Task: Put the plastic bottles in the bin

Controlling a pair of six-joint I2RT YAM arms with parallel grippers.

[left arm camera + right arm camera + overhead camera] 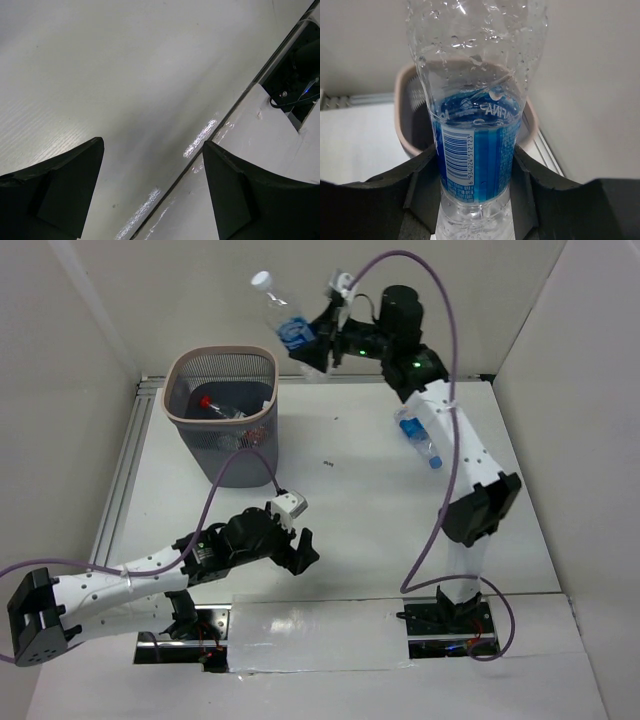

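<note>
One bottle (285,325) was clamped by right gripper (314,344) upper-centre beside the bin (225,350), left gripper (298,552) found open; carry-over then release judged next.

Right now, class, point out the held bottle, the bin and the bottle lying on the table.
held bottle (293,333): top external view, blue label
bin (222,351): top external view, far rim
lying bottle (420,440): top external view, body

Bright, even overhead light casts soft shadows, with glare streaks on the table (125,75) near its edge.
</note>
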